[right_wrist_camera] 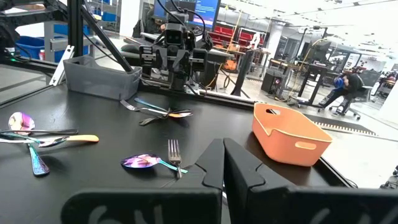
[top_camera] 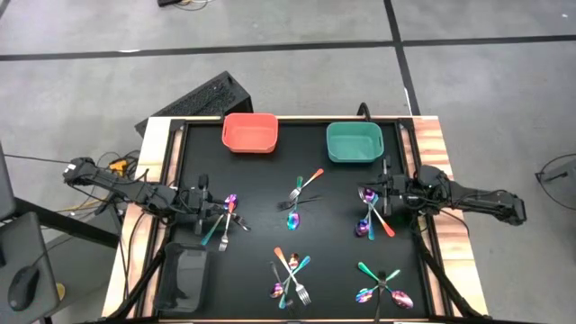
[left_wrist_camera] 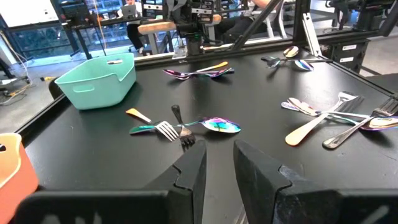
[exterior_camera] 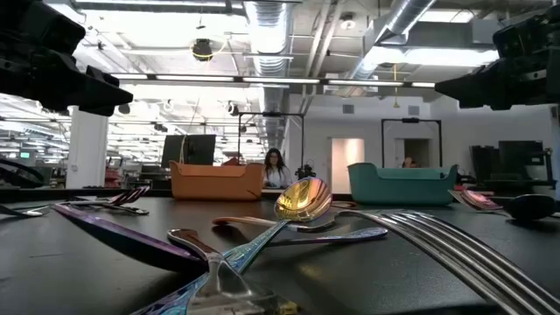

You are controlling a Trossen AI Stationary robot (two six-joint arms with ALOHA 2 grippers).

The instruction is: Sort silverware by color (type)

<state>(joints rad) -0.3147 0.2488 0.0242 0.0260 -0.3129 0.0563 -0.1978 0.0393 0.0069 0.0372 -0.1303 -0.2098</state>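
Note:
The silverware lies in several small crossed heaps on the black table top: one just in front of my left gripper, one mid-table, one below my right gripper, and two near the front edge. My left gripper hovers level at the table's left side with a narrow gap between its fingers and nothing in it. At the right side my right gripper is also level, with its fingers together and nothing held. The mid-table heap shows a fork and an iridescent spoon.
A red bin and a teal bin stand at the far edge, and a black bin stands at the near left corner. Wooden rails frame the table. A person sits in the room beyond.

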